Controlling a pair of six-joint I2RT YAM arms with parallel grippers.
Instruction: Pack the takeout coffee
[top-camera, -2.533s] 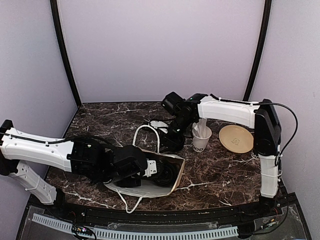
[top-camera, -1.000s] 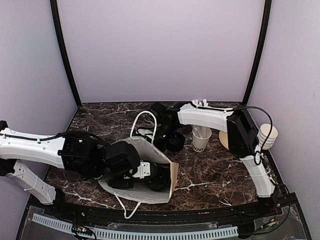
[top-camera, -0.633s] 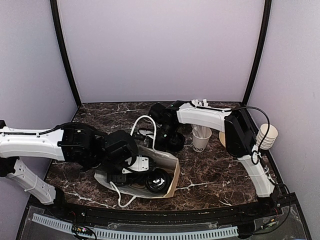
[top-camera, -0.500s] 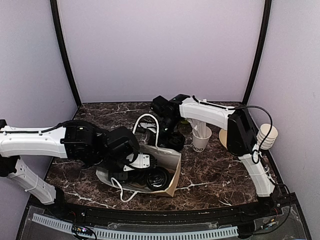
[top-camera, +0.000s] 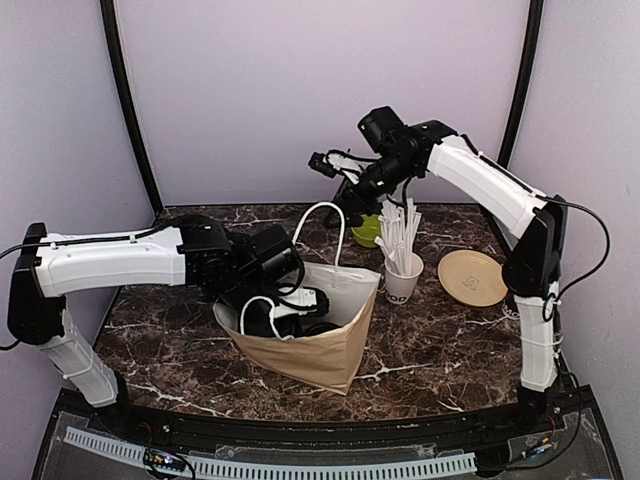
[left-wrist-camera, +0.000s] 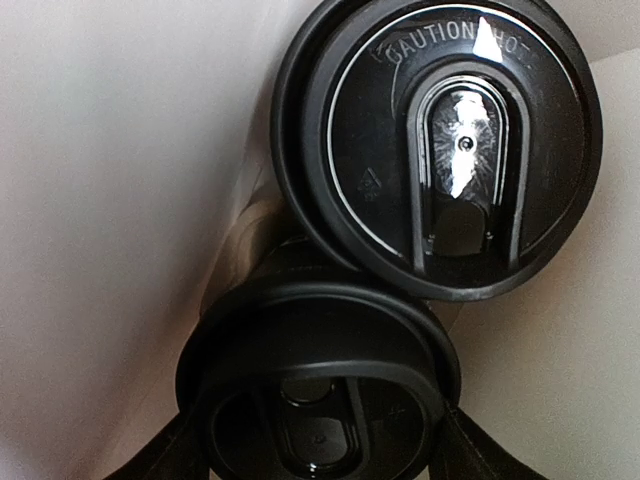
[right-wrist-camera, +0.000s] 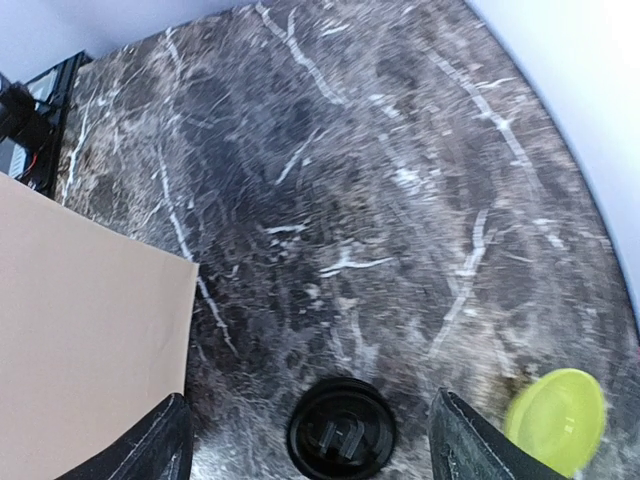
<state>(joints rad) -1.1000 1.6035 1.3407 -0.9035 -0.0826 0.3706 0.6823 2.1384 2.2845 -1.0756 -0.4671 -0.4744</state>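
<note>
Inside the paper bag (top-camera: 320, 345), left gripper (left-wrist-camera: 320, 452) clamped on one takeout coffee (left-wrist-camera: 320, 400), second takeout coffee (left-wrist-camera: 440, 140) beside it, right gripper (right-wrist-camera: 312, 402) high over the table (right-wrist-camera: 400, 200), jaws wide apart.

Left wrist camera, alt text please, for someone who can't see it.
Two lidded black cups, seen from above, in a pale bag. The upper cup has CAUTION HOT on its lid and overlaps the lower cup, which the bottom edge cuts off.

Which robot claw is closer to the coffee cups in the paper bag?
Left. The left claw is down inside the paper bag, right above the two coffee cups. The right claw is up in the air behind the bag, far from them.
</note>
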